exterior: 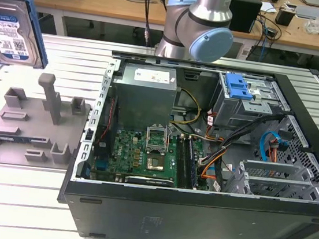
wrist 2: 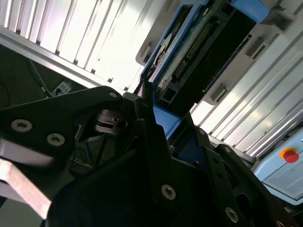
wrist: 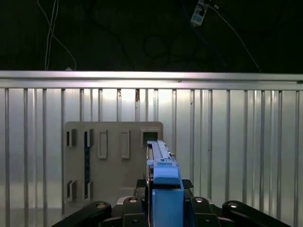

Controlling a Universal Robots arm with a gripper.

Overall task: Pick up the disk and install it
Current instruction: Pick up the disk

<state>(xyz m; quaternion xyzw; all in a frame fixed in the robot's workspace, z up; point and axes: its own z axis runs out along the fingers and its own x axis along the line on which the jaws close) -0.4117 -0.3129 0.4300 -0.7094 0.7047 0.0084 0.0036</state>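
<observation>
The disk (exterior: 10, 31), a silver hard drive with a white-and-blue label in a blue carrier, hangs in the air at the exterior view's far left, above the grey holder plate (exterior: 31, 124). In the first wrist view the disk (wrist: 160, 161) is seen edge-on between the black fingers (wrist: 132, 204) of my gripper (wrist: 163, 196), with the holder plate (wrist: 113, 161) beneath it. The second wrist view shows the disk's underside (wrist 2: 199, 52) with the gripper (wrist 2: 163, 125) shut on its blue carrier edge.
An open computer case (exterior: 194, 217) lies on the slatted metal table (exterior: 16, 195) at the exterior view's right. Inside it are a grey power-supply box (exterior: 145, 91), a motherboard (exterior: 144, 152), loose cables (exterior: 225, 157) and a drive bay with a blue latch (exterior: 237, 85).
</observation>
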